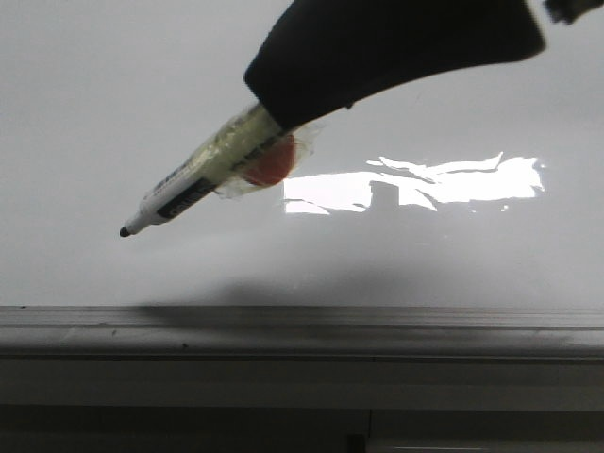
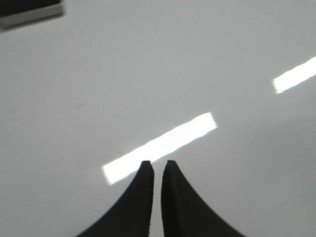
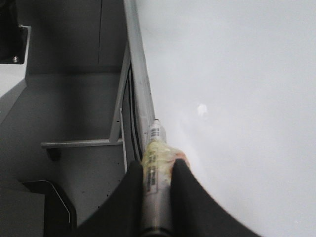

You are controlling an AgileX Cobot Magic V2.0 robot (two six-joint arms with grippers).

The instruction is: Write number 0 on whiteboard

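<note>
We see a marker (image 1: 193, 187) with a white barrel, black label and dark tip, pointing down and to the left, its rear half wrapped in clear yellowish tape (image 1: 247, 142) with an orange patch (image 1: 274, 165) beside it. In the right wrist view, a grey metal frame (image 3: 81, 143) stands beneath, cables (image 3: 131, 106) running alongside.

Bare whiteboard (image 1: 113, 104), no number drawn on it in any view

The whiteboard is a large, glossy, pale grey-white sheet that fills the front view, with a grey metal rail along its lower edge. A bright white glare patch sits right of centre, and a soft shadow lies just above the rail. Its surface carries no dark line. In the left wrist view the same pale surface shows two slanted strips of glare.
</note>
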